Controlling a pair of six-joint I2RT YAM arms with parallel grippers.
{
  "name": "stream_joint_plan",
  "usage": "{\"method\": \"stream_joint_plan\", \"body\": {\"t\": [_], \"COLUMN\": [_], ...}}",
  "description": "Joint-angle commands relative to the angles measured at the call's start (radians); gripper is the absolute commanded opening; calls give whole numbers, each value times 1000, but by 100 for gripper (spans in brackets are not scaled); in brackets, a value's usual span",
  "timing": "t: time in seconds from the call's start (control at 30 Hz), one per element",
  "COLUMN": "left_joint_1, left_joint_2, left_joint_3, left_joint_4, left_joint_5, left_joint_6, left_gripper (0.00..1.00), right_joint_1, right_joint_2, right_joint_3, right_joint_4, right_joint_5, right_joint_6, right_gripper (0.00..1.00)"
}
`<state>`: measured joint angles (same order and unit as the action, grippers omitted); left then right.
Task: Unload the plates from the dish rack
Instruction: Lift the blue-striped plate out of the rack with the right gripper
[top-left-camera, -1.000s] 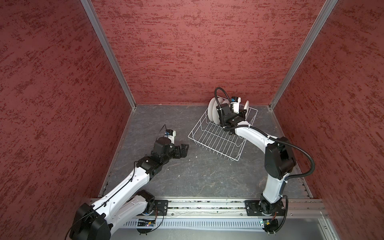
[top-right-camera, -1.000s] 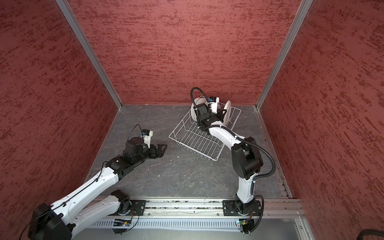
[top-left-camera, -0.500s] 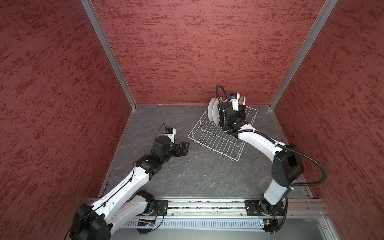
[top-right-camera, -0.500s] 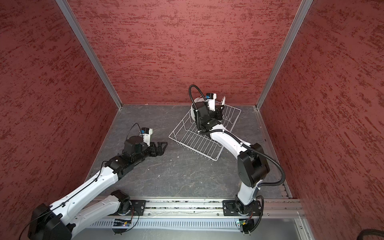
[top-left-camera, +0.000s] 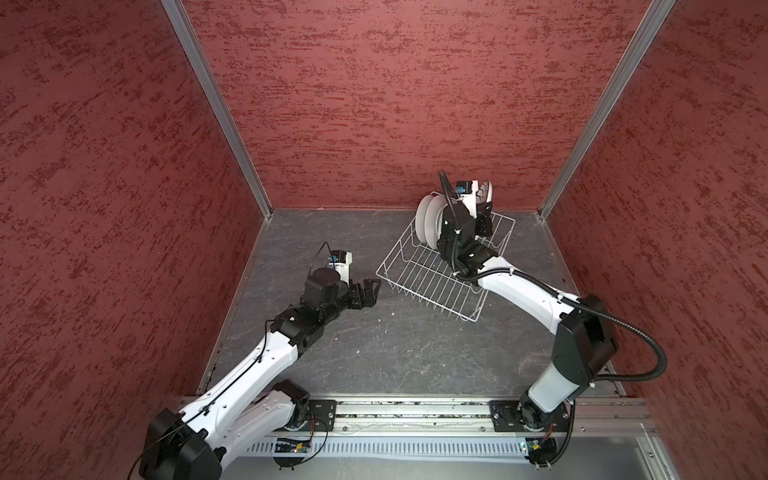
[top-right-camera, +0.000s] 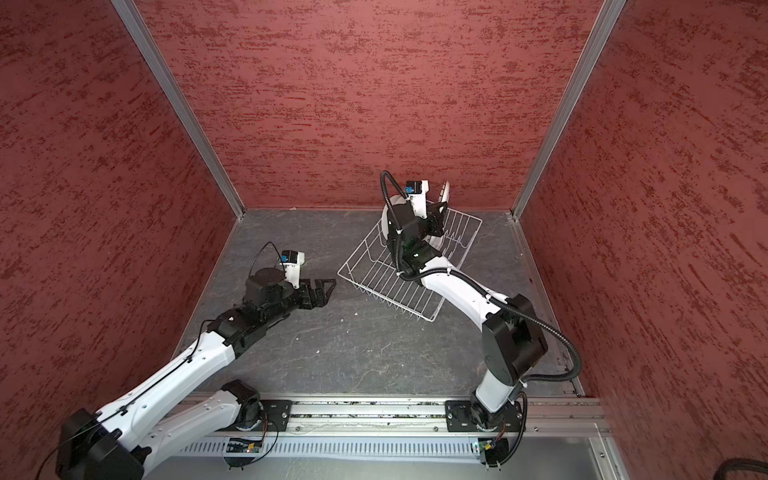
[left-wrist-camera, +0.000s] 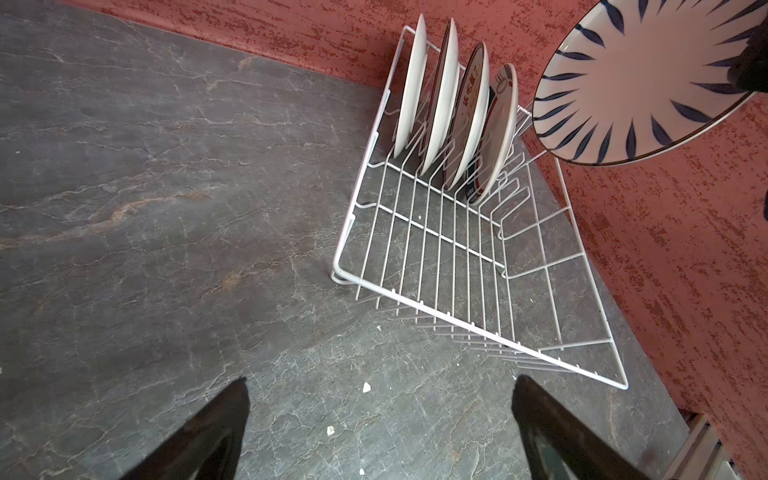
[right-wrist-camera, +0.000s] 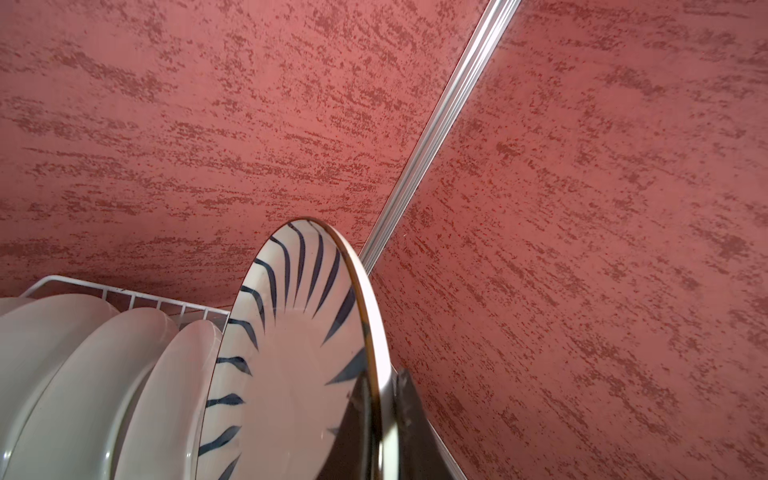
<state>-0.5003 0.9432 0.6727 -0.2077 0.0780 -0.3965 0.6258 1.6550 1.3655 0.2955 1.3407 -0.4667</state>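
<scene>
The white wire dish rack (top-left-camera: 424, 295) (top-right-camera: 386, 297) (left-wrist-camera: 478, 330) sits at the back right of the floor. Several plates (left-wrist-camera: 453, 112) (top-left-camera: 428, 218) (right-wrist-camera: 83, 374) stand upright on edge in its far end. A plate with black radial stripes (left-wrist-camera: 640, 83) (right-wrist-camera: 291, 353) (top-left-camera: 485, 192) hangs above the rack near the back wall. My right gripper (right-wrist-camera: 380, 382) (top-left-camera: 482, 208) is shut on its rim. My left gripper (left-wrist-camera: 378, 386) (top-left-camera: 372, 291) (top-right-camera: 328, 289) hovers open and empty over the floor, just left of the rack's near corner.
Red textured walls enclose the cell on three sides, and the rack stands close to the back right corner post (right-wrist-camera: 432, 137). Small white crumbs (left-wrist-camera: 366, 387) lie on the dark stone floor (top-left-camera: 395, 353). A metal rail (top-left-camera: 415, 409) runs along the front.
My right gripper has raised the striped plate out of the rack toward the back wall, and its elbow swung right. The left gripper edged slightly toward the rack.
</scene>
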Motion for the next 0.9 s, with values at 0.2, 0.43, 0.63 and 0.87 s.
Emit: {"method": "stream_joint_plan", "body": {"t": [0.2, 0.43, 0.63, 0.87], "left_joint_1": [7, 44, 143, 187], "left_joint_2": [41, 61, 28, 47], "left_joint_3": [42, 48, -38, -48], "left_joint_4": [92, 159, 338, 387], "left_joint_5": [105, 199, 328, 390], "left_joint_6": [-61, -127, -293, -355], "left_gripper": [99, 98, 97, 93], "right_joint_1": [35, 35, 34, 28], "right_joint_2": [-155, -197, -251, -285], "right_joint_3": [110, 191, 160, 51], "right_joint_4": [-213, -521, -547, -466], "right_joint_5": [-74, -386, -628, -882], "right_joint_6": [237, 498, 573, 715], "right_gripper": [0, 0, 0, 0]}}
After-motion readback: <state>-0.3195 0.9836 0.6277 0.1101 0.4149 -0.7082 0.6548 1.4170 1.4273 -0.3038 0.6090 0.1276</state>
